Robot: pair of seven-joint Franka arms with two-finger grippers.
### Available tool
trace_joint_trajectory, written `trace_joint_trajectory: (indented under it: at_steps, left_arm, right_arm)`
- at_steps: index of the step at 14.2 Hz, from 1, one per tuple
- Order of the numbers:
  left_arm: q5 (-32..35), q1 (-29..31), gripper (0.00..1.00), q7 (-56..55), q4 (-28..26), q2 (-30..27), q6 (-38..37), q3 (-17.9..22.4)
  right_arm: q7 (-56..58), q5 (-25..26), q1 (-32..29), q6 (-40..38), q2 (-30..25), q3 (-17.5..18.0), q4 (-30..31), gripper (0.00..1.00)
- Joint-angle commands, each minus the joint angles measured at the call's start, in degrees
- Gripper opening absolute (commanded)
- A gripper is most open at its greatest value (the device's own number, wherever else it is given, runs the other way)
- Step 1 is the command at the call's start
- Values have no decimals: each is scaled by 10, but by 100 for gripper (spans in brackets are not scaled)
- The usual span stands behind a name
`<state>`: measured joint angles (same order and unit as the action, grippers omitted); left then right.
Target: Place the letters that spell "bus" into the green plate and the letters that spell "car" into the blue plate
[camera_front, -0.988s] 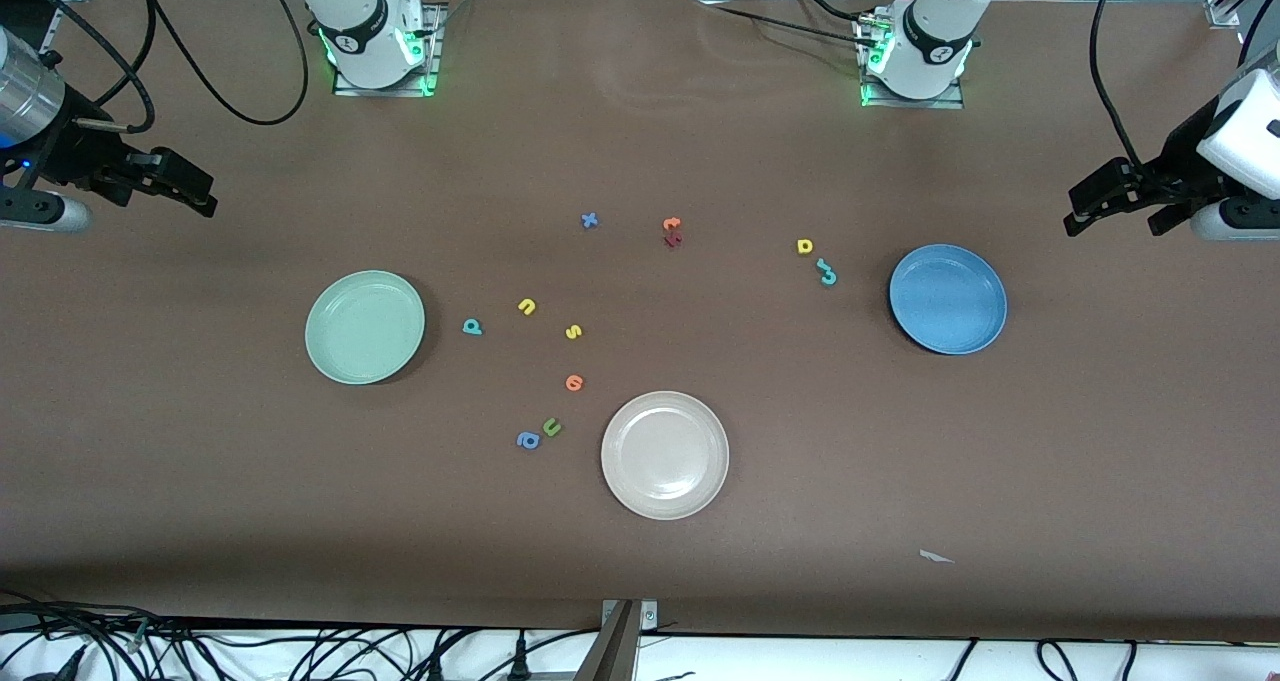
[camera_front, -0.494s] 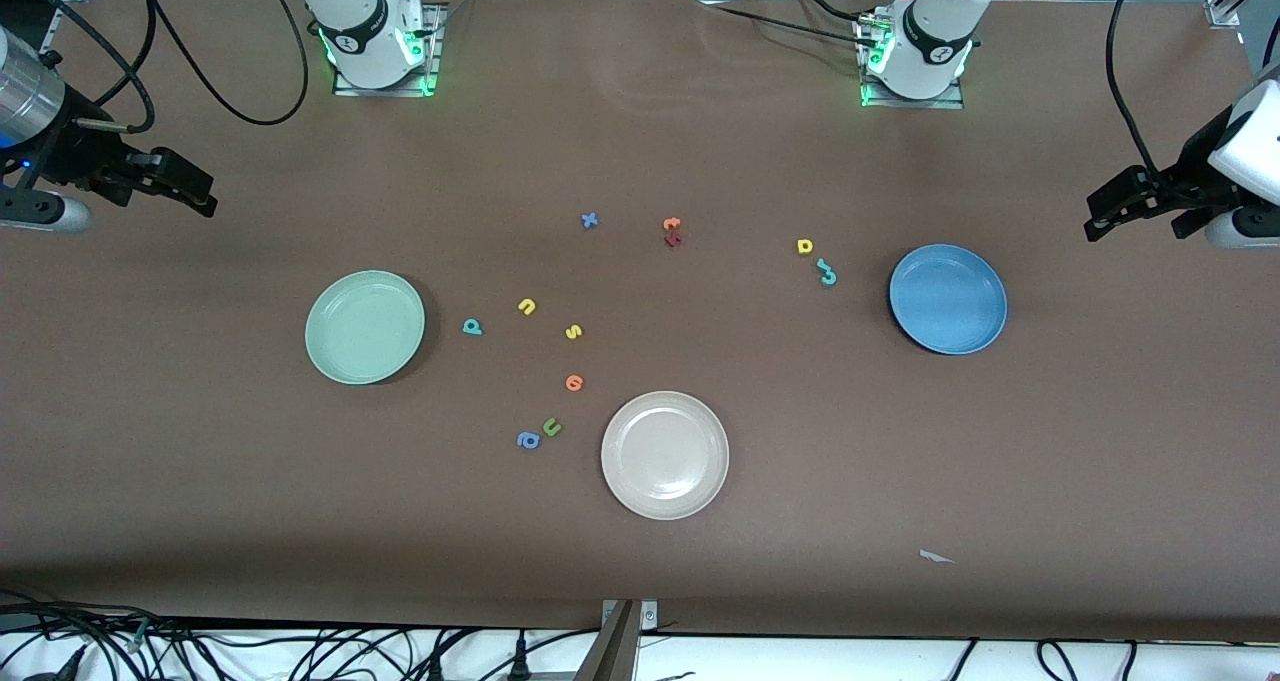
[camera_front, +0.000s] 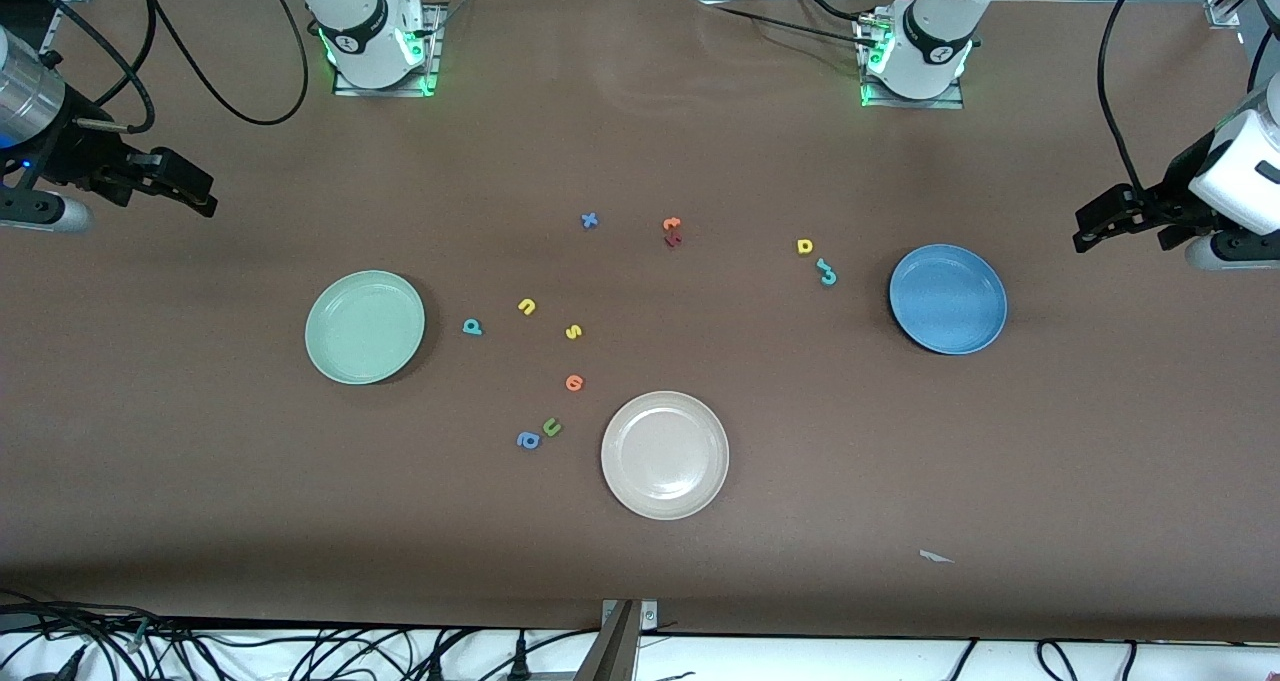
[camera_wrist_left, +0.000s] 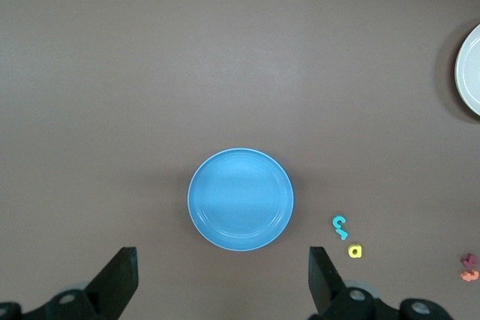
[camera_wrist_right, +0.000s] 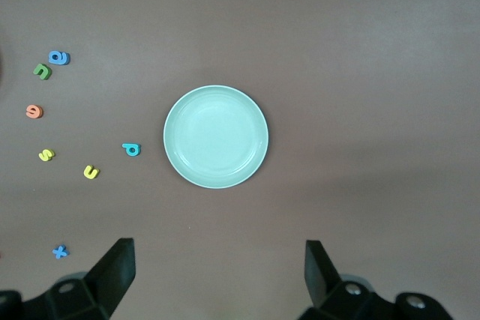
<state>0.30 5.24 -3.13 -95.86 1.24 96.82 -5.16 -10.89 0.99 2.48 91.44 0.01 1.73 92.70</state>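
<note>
1. Front view: the green plate (camera_front: 365, 327) lies toward the right arm's end of the table, the blue plate (camera_front: 948, 299) toward the left arm's end, both bare. A cream plate (camera_front: 665, 455) sits nearer the camera, between them. The teal b (camera_front: 472, 327), yellow u (camera_front: 527, 307) and yellow s (camera_front: 573, 332) lie on the cloth beside the green plate, apart from each other. The yellow blocky letter (camera_front: 805, 247) and two teal letters (camera_front: 826, 272), which touch and blur into one squiggle, lie beside the blue plate. The left gripper (camera_front: 1118, 223) hangs over the table's left-arm end, the right gripper (camera_front: 185, 186) over its own end; both are partly cut off by the frame edge. No brand or label can be read.

2. Left wrist view: the left gripper (camera_wrist_left: 222, 284) has its fingers spread wide, holding nothing, with the blue plate (camera_wrist_left: 241, 199) between them. The teal pair (camera_wrist_left: 340, 226) and the yellow letter (camera_wrist_left: 355, 251) lie beside it; the cream plate (camera_wrist_left: 469, 71) is cut off.

3. Right wrist view: the right gripper (camera_wrist_right: 217, 279) is likewise spread and empty, framing the green plate (camera_wrist_right: 216, 137). The b (camera_wrist_right: 131, 149), u (camera_wrist_right: 91, 172) and s (camera_wrist_right: 46, 155) are readable beside it.
</note>
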Motion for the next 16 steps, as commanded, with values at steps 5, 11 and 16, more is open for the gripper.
trace_joint_trajectory:
  at_steps: [5, 11, 16]
  left_arm:
    - [9, 8, 100, 4, 9, 9, -5, 1]
    - [-14, 9, 100, 4, 8, 8, -5, 1]
    - [-14, 11, 100, 5, 9, 8, -5, 1]
  right_arm:
    - [1, -10, -2, -6, -6, -2, 3, 100]
    - [2, -10, -2, -6, -6, -2, 3, 100]
    - [3, -10, -3, -6, -6, -8, 3, 100]
